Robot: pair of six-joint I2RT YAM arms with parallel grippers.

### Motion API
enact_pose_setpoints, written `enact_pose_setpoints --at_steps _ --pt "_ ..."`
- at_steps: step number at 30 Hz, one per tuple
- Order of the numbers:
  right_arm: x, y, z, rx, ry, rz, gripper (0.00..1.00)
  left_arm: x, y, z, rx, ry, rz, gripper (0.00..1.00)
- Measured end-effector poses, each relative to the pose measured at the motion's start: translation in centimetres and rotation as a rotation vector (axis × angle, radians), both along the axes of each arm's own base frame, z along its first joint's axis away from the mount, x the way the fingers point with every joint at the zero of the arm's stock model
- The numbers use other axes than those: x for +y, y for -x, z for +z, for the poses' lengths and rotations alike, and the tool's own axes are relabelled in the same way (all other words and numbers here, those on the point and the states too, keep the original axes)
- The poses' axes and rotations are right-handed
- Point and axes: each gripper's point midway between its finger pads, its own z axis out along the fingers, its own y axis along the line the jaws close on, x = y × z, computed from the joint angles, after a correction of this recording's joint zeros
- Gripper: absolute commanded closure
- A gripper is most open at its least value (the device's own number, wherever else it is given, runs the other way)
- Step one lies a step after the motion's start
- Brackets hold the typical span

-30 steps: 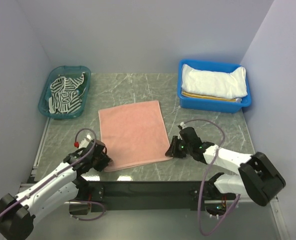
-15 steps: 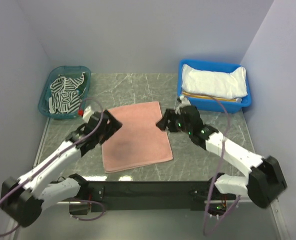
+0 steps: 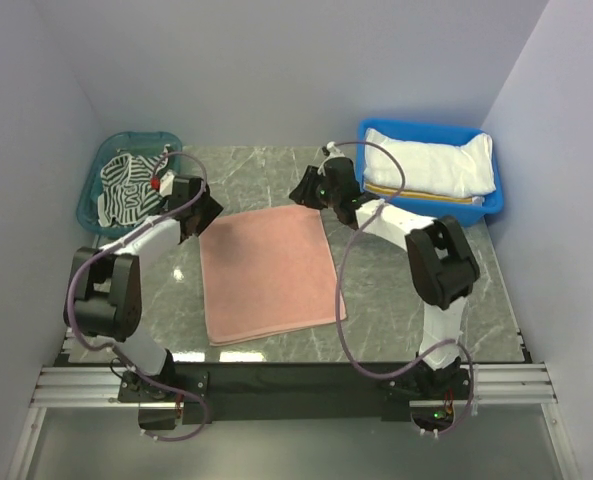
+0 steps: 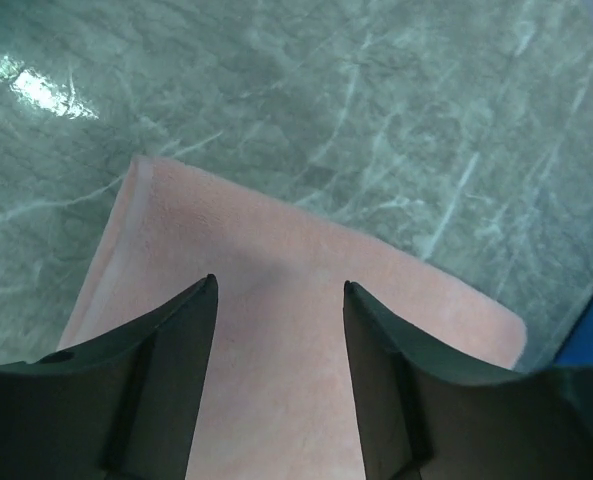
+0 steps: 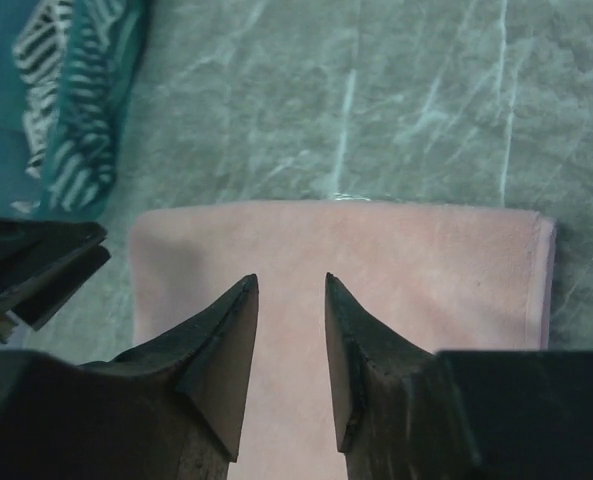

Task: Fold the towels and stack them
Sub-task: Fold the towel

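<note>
A salmon pink towel (image 3: 269, 272) lies flat in the middle of the table. My left gripper (image 3: 204, 215) hovers at its far left corner, and in the left wrist view the jaws (image 4: 279, 283) stand open over the pink towel (image 4: 276, 230) with nothing between them. My right gripper (image 3: 304, 190) is at the far right corner, open above the pink cloth (image 5: 426, 260). A dark-and-white striped towel (image 3: 131, 188) sits crumpled in the teal basket. A white towel (image 3: 431, 165) lies on a yellow-striped one (image 3: 416, 192) in the blue bin.
The teal basket (image 3: 88, 205) stands at the far left and the blue bin (image 3: 376, 205) at the far right, both near the back wall. Grey marble table (image 3: 406, 290) surrounds the pink towel. Side walls close in on both sides.
Both grippers have travelled from the pink towel's near corners to its far corners, opening wide on the way and now narrowing. The towel stays flat, barely shifted.
</note>
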Motion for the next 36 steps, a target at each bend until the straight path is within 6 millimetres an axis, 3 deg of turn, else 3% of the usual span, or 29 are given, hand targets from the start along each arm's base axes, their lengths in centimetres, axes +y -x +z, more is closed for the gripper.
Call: enact_pose_setpoints --at_steps 3,8,11,20,24,30,34,36 --pt "-0.1 -1.0 -3.3 0.059 0.02 -0.021 0.67 0.4 -0.5 -2.3 0.044 -0.006 0.002 0.42" --pt "-2.1 -1.5 -8.9 0.189 0.063 -0.107 0.67 1.6 -0.5 -6.8 0.146 -0.016 0.028 0.41" --pt "-3.6 -1.8 -11.3 0.264 0.073 -0.171 0.67 2.0 -1.6 -6.5 0.127 0.001 0.042 0.41" --pt "-4.8 -2.4 -11.3 0.279 0.08 -0.234 0.67 2.0 -1.9 -6.8 0.117 0.032 0.053 0.38" --pt "-5.6 -0.1 -11.3 0.286 0.1 -0.222 0.67 1.9 -0.6 -6.7 0.107 0.062 0.06 0.38" --pt "-7.9 4.8 -11.5 0.315 0.168 -0.198 0.67 1.2 4.3 -6.5 0.172 0.055 0.02 0.28" --pt "-8.9 6.2 -10.7 0.313 0.224 -0.162 0.65 1.2 6.2 -5.7 0.226 0.015 -0.028 0.15" --pt "-9.1 6.1 -9.6 0.281 0.258 -0.121 0.63 1.6 6.2 -4.5 0.245 -0.032 -0.052 0.13"
